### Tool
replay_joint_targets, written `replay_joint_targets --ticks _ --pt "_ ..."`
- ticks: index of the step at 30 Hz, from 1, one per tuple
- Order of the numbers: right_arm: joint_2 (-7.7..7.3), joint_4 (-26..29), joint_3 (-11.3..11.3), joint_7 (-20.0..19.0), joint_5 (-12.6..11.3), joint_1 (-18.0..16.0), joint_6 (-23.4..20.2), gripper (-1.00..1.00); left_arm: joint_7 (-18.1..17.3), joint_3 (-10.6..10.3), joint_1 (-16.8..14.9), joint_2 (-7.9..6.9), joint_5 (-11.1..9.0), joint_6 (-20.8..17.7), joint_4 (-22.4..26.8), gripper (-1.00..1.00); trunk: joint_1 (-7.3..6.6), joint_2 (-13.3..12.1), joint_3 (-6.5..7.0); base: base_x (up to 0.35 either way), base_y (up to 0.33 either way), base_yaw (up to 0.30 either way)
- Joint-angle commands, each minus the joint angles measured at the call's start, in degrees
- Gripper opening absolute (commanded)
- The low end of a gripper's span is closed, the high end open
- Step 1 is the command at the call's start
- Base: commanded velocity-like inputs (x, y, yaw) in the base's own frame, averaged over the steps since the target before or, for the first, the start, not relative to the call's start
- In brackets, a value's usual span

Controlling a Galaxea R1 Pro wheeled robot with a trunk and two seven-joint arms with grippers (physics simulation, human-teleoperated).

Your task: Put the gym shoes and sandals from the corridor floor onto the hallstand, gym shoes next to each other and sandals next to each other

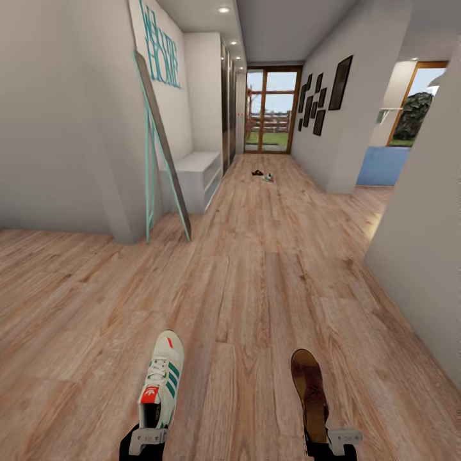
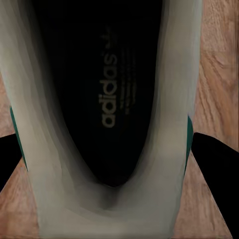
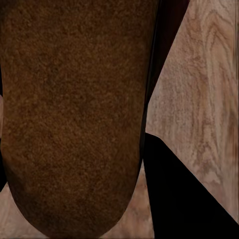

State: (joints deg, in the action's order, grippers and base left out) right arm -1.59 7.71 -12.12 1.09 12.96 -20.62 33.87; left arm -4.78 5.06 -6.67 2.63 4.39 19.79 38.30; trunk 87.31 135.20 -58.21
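One cream-white gym shoe (image 1: pixel 164 378) with green stripes and a red tongue label hangs above the corridor floor (image 1: pixel 256 288), toe forward, with my left gripper (image 1: pixel 148 436) shut on its heel. The left wrist view looks into the dark shoe opening (image 2: pixel 112 99) between the black fingers (image 2: pixel 216 164). A dark brown sandal (image 1: pixel 310 384) is held at its heel by my right gripper (image 1: pixel 331 438); its brown footbed (image 3: pixel 74 109) lies beside a black finger (image 3: pixel 179 194). Far down the corridor lie a second sandal (image 1: pixel 257 172) and a second gym shoe (image 1: pixel 268 177). The hallstand is in view.
A teal-framed mirror (image 1: pixel 163 147) leans on the left wall. Behind it stands the white open-shelf hallstand (image 1: pixel 200 174). A grey wall corner (image 1: pixel 416 256) juts in at the right. A glass door (image 1: pixel 272 110) closes the corridor's far end.
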Motion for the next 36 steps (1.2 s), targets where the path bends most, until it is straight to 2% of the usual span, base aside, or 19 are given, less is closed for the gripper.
replay_joint_targets --ticks 1,13,36 --pt "0.01 -0.06 -0.36 0.08 0.39 -0.04 0.15 -1.00 -0.49 0.48 -0.02 0.09 0.45 0.16 0.02 -1.00 -0.03 0.02 -0.06 -0.129 -0.272 0.021" --pt "-0.55 -0.06 -0.36 -0.01 0.46 -0.04 0.23 -1.00 -0.49 0.48 -0.03 0.09 0.45 0.16 0.02 -1.00 -0.03 0.02 -0.07 -0.129 -0.272 0.004" --pt "-0.40 -0.05 -0.36 -0.04 0.43 -0.04 0.15 -1.00 -0.49 0.57 -0.02 0.08 0.14 0.16 0.02 -1.00 -0.03 0.02 -0.07 -0.165 -0.249 0.006"
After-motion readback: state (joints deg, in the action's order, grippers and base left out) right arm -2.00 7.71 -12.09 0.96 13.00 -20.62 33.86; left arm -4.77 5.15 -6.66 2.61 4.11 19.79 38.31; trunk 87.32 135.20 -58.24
